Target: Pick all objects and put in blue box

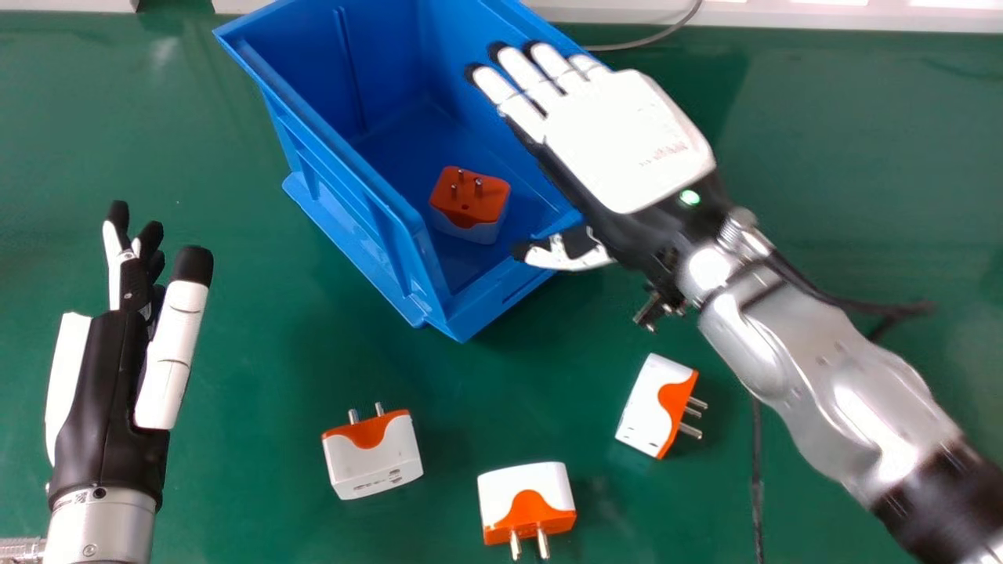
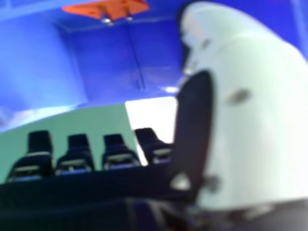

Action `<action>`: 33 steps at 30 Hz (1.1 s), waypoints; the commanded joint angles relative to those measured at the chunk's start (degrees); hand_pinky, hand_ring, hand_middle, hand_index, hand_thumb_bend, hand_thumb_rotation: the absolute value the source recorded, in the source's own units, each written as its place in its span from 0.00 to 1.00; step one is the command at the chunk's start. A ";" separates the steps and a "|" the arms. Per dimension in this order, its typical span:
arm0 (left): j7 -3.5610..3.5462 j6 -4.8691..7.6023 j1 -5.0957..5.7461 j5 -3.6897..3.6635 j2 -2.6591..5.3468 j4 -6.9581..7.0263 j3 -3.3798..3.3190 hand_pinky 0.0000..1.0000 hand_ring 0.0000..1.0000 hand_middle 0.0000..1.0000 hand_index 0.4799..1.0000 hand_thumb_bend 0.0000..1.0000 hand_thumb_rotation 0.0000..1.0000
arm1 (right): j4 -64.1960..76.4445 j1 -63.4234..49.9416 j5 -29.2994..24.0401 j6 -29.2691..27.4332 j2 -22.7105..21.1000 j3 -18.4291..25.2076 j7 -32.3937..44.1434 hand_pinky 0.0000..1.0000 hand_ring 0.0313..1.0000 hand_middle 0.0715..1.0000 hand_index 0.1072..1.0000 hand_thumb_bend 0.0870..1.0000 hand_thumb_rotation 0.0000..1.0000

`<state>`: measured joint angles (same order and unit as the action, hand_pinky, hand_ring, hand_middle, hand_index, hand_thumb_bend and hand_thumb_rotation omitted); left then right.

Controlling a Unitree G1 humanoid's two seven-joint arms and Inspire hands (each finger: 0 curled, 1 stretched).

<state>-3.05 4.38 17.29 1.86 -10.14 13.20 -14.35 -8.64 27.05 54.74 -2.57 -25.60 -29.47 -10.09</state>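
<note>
Holds the right hand point(image 1: 623, 133), fingers straight, thumb apart, over the right rim of the blue box point(image 1: 368, 219) by the far edge of the table point(image 1: 823, 102), with an adapter point(image 1: 470, 205) inside toward the near corner. Has a left adapter point(image 1: 374, 460), a middle adapter point(image 1: 509, 489) and a right adapter point(image 1: 650, 399) farther from that edge, and the left hand point(image 1: 102, 384), fingers extended, left of the box.

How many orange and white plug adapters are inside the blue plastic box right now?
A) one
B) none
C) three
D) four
A: a single orange and white plug adapter sits on the floor of the blue plastic box.
</note>
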 commanded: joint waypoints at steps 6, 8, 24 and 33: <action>-0.30 -1.85 0.54 -0.05 -0.75 2.75 -0.49 1.00 1.00 1.00 1.00 0.75 1.00 | 16.68 -16.03 -0.84 3.31 -0.41 6.25 0.84 0.90 0.95 0.98 0.94 0.29 0.26; -0.35 -2.14 0.53 0.02 -0.76 2.97 -0.46 1.00 1.00 1.00 1.00 0.75 1.00 | 19.89 -20.19 -0.53 3.88 -0.06 7.17 0.88 0.90 0.95 0.98 0.94 0.29 0.27; -0.43 -1.43 -0.11 0.14 -0.90 1.39 -0.73 1.00 1.00 1.00 1.00 0.73 1.00 | 31.49 -43.99 7.30 12.29 5.35 9.55 3.83 0.89 0.95 0.98 0.95 0.38 0.41; -0.43 -1.44 -0.26 -0.10 -0.73 1.47 -0.72 1.00 1.00 1.00 1.00 0.73 1.00 | 27.40 -40.27 10.53 16.63 6.76 8.76 11.00 0.90 0.95 0.98 0.95 0.42 0.42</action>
<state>-3.54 1.90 17.23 2.00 -10.39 14.04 -14.83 18.80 -14.57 63.95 13.49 -19.05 -20.59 -0.24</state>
